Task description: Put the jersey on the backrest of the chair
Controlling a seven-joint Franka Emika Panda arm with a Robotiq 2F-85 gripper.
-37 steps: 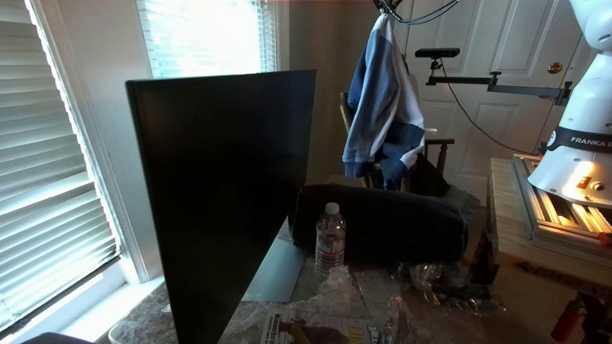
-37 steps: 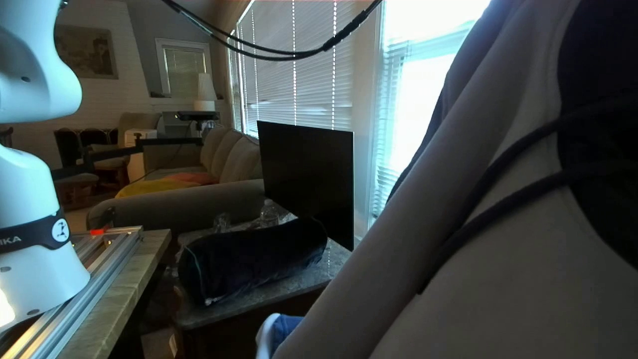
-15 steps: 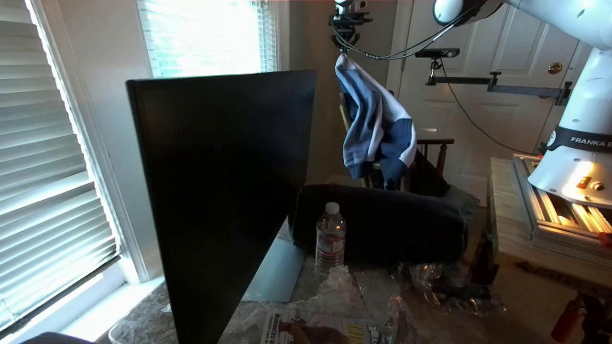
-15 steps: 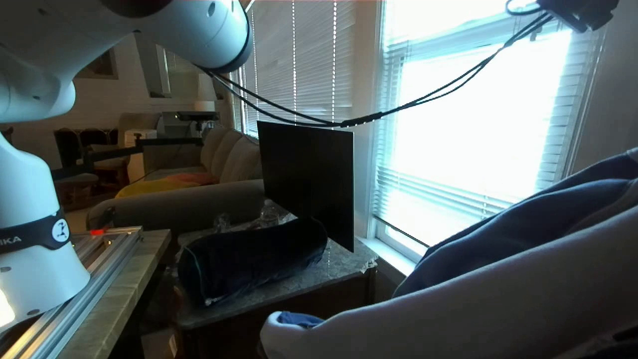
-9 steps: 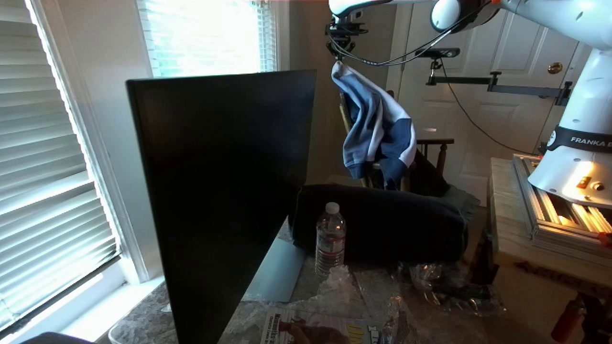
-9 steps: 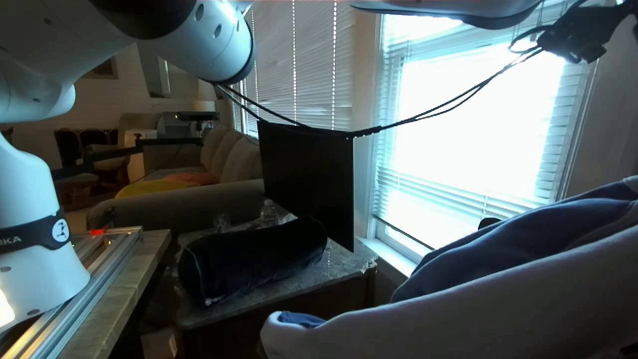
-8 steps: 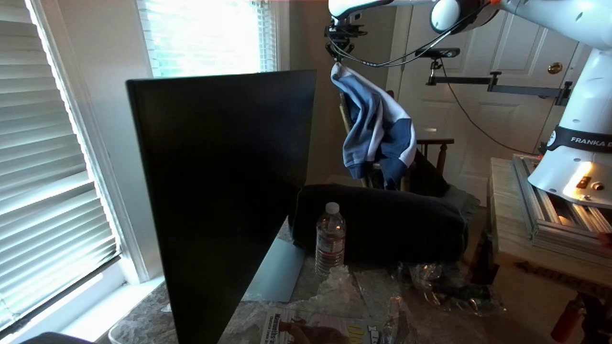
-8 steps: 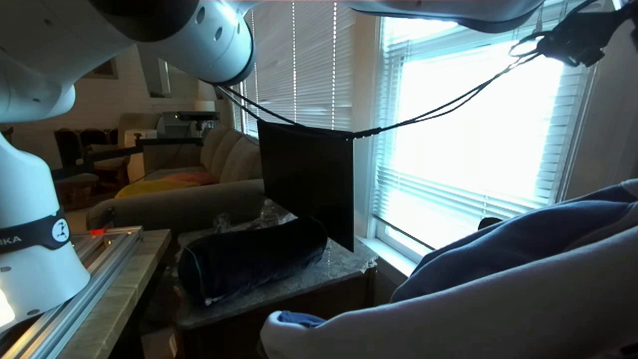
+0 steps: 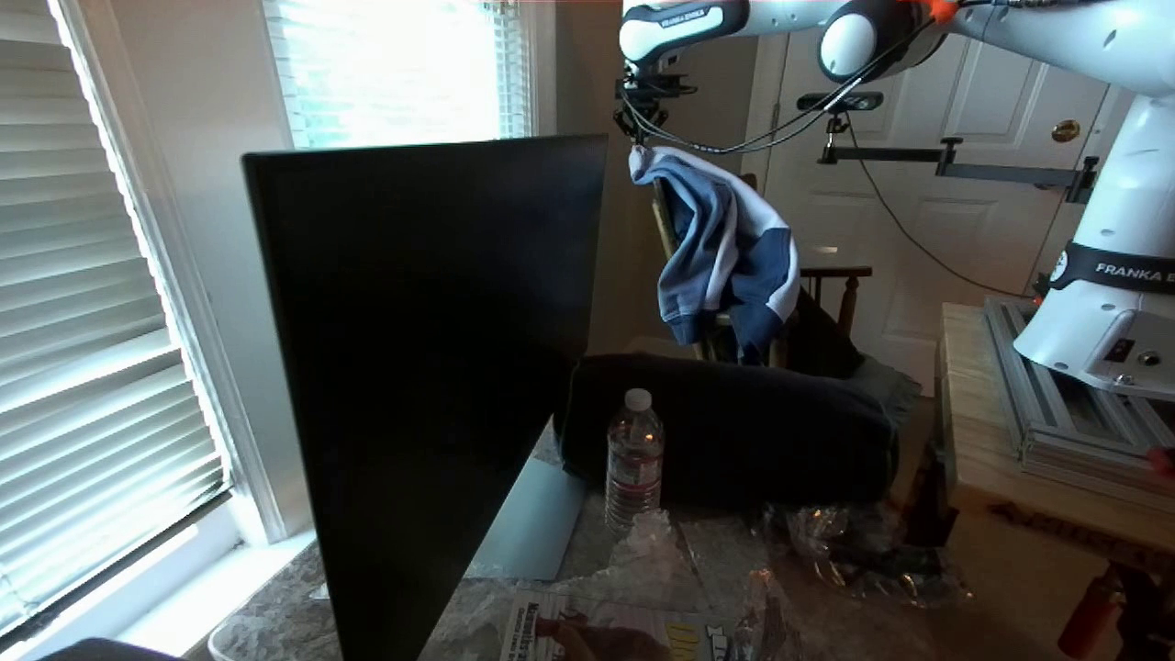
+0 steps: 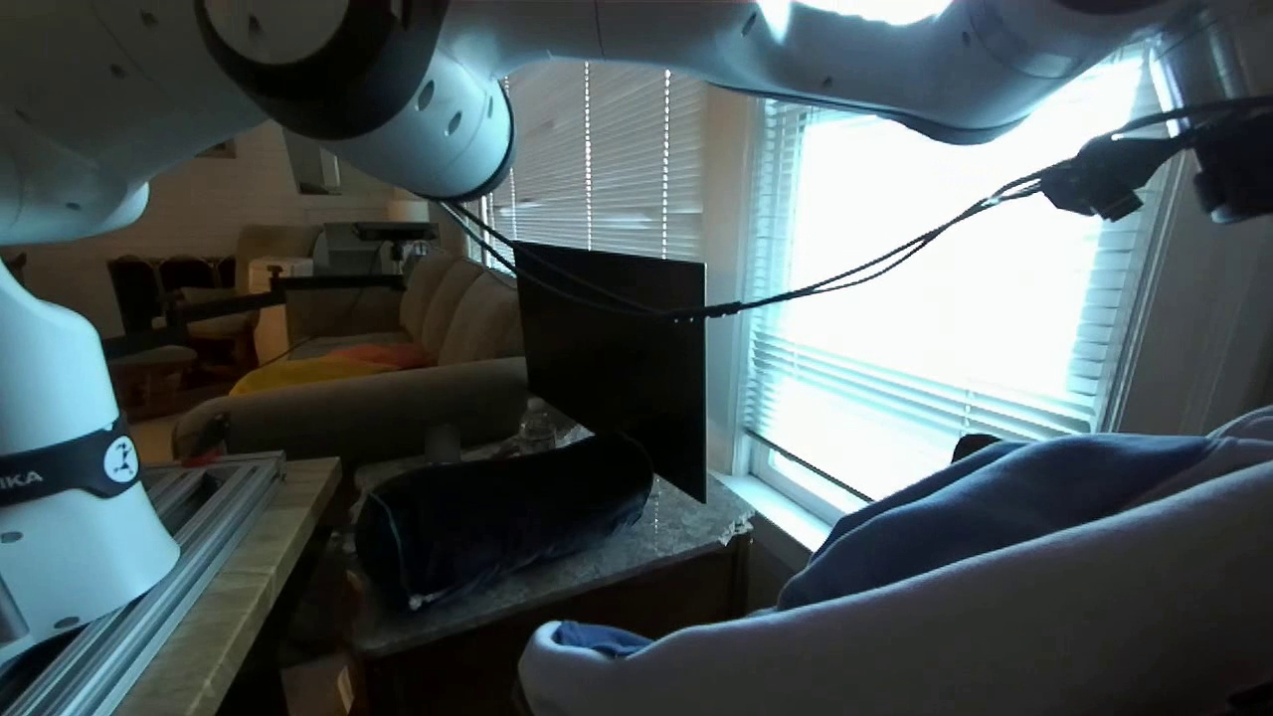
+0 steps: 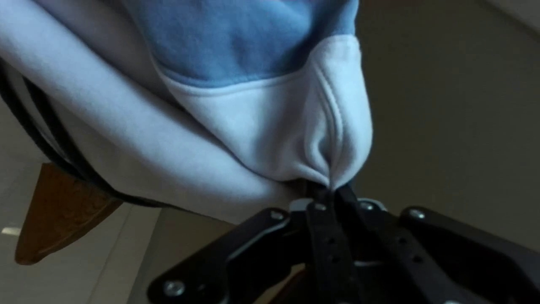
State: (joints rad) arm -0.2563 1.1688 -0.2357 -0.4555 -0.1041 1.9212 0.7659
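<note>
The jersey is blue and pale grey-white. It shows in both exterior views (image 9: pixel 727 243) (image 10: pixel 955 607) and in the wrist view (image 11: pixel 253 55). It hangs draped over the chair's backrest, its lower part hanging down on the near side. My gripper (image 9: pixel 638 136) is shut on one upper end of the jersey, just beyond the backrest's left post. In the wrist view the fingertips (image 11: pixel 331 191) pinch the white cloth. The wooden chair (image 9: pixel 848 298) is mostly hidden by the jersey; an armrest and parts of the backrest show. A brown wooden chair part (image 11: pixel 59 215) shows in the wrist view.
A large black monitor (image 9: pixel 422 367) stands on the marble-like table, with a water bottle (image 9: pixel 634 464) and a dark bolster (image 9: pixel 734 431). A camera on a bracket arm (image 9: pixel 839 101) stands beside the robot. Cables (image 9: pixel 734 147) hang from the arm near the jersey.
My gripper has come down and moved left in an exterior view, bringing the held end of the jersey lower. The jersey now bends over the backrest instead of hanging straight down from the gripper.
</note>
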